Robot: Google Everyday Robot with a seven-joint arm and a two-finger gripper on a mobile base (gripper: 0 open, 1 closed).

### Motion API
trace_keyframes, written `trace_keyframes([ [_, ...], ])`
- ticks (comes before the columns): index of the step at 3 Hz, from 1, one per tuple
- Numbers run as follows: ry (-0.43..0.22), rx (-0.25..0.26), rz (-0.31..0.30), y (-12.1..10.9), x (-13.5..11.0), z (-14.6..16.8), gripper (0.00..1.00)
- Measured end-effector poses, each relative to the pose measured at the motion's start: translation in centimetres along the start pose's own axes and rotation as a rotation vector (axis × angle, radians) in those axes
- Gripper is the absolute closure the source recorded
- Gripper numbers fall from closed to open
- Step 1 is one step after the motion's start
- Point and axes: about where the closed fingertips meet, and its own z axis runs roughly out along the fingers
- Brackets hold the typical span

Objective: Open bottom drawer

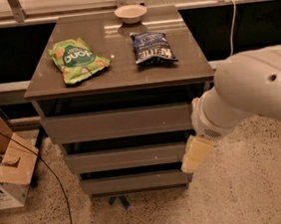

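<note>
Here, in the single camera view, a grey-brown cabinet (121, 73) stands in the middle of the frame on a speckled terrazzo floor (249, 192), with a dark wall and a window rail behind it along the top edge. On the cabinet top lie a green chip bag (77, 59) at the left, a blue chip bag (153, 47) at the right, and a small pale bowl (130, 13) at the back edge. A cardboard box (8, 163) sits on the floor at the lower left, a black cable (55, 183) trails past it, and a white cable (232, 24) hangs at the upper right.

The bottom drawer (133, 182) is lowest of three stacked fronts, below the top drawer (116, 124) and the middle drawer (125, 158). Its flat front faces the camera and its long axis runs left to right across the frame. Only the front shows, so it looks pushed in.

The white arm (248, 92) fills the right side of the frame. The gripper (197, 153), a cream-coloured tip, points down and to the left beside the cabinet's right edge, overlapping the right end of the middle drawer. The bottom drawer's right end lies just below and left of it. Contact cannot be told, but the gripper is open.
</note>
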Motion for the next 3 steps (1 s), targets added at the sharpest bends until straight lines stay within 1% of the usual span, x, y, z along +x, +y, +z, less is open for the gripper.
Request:
trace_keyframes([
  [1, -0.048, -0.026, 0.061, 0.6, 1.0, 4.0, 0.0],
  [2, -0.068, -0.057, 0.102, 1.1, 2.4, 8.8, 0.0],
  [3, -0.074, -0.062, 0.108, 1.1, 2.4, 9.5, 0.0],
])
